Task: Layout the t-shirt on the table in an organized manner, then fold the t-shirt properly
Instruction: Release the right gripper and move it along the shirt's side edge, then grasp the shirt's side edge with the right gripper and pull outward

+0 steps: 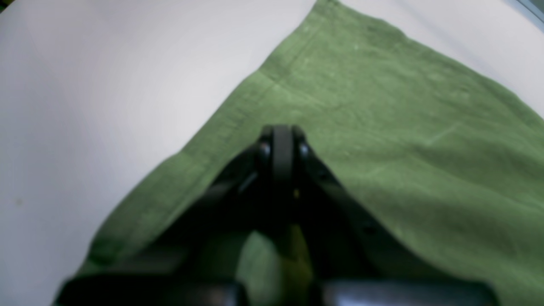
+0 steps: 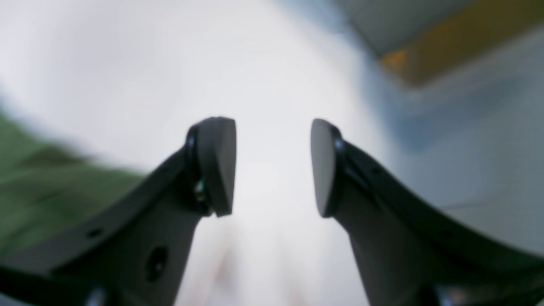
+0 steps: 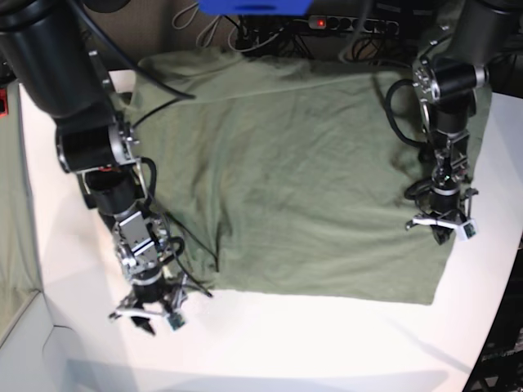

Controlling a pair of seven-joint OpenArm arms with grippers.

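The olive-green t-shirt (image 3: 302, 180) lies spread flat on the white table (image 3: 327, 335), its hem toward the front. My left gripper (image 3: 442, 233) is at the shirt's right edge. In the left wrist view it (image 1: 282, 136) is shut, tips down on or just over the flat cloth (image 1: 403, 127), with no fold visibly pinched. My right gripper (image 3: 151, 318) hangs over bare table just off the shirt's front left corner. In the right wrist view its jaws (image 2: 273, 165) are open and empty, with the shirt (image 2: 51, 182) off to the left.
A power strip with cables (image 3: 343, 24) and a blue object (image 3: 253, 6) lie behind the table. A pale grey-green cloth strip (image 3: 8, 212) hangs at the far left. The table's curved edge (image 3: 494, 327) runs along the lower right, with dark floor beyond.
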